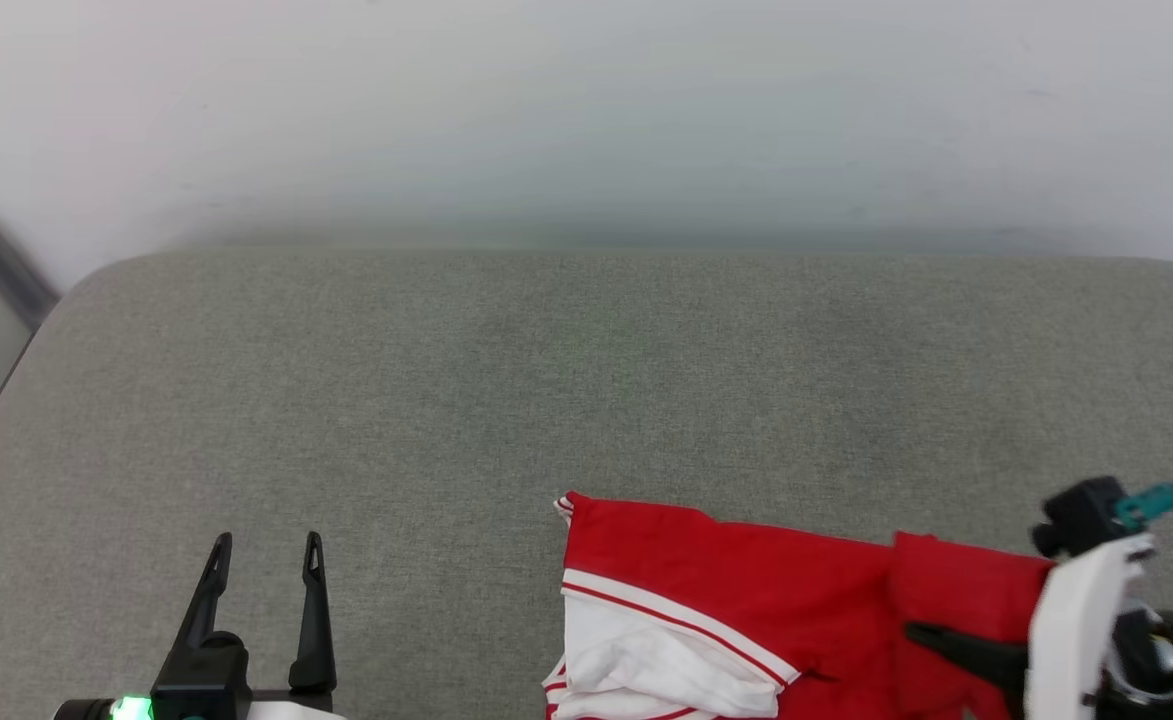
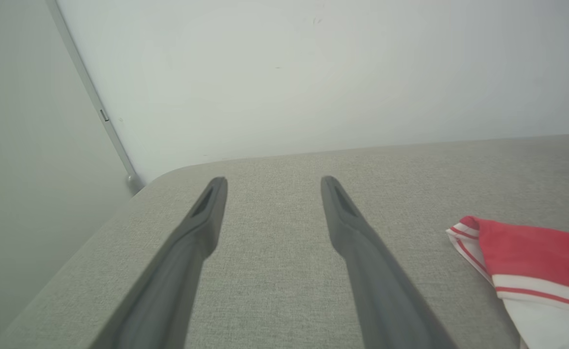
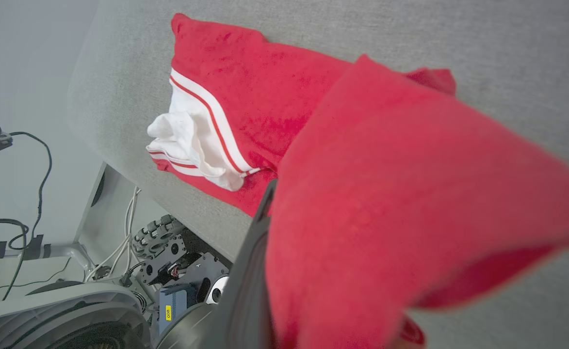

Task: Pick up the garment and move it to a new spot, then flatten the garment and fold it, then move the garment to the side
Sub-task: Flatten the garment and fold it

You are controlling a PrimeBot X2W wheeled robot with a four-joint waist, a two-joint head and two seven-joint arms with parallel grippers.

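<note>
Head view, from the left: the left hand [image 1: 268,540] sits at the near edge of the grey padded counter [image 1: 446,400], its two fingers spread wide with nothing between them. In its own wrist view that hand [image 2: 272,180] points over bare fabric toward the pale wall [image 2: 313,72]. The striped corner of the garment [image 2: 531,247] lies off to its right, well apart from it.

Further right, the garment [image 1: 746,590] lies at the near right of the counter, plain red side up. A white sleeve with red-and-white trim is bunched at its left end.

At the far right, the right hand [image 1: 921,633] is clamped on red cloth and reaches in from the right edge. The right wrist view shows a broad red flap [image 3: 410,203] raised off the counter and draped over the dark finger [image 3: 252,242]. The rest of the shirt lies flat beyond it.

To me this reads as the folding step, with one side gripped and lifted and not yet laid down. It could also be the start of dragging the shirt aside; I cannot tell which.

If it is a fold, the next move calls for carrying the flap across the red body toward the sleeve end. The flap should go down squarely before the fingers part, so the layers underneath do not slide. The free hand could pin the far corner.
</note>
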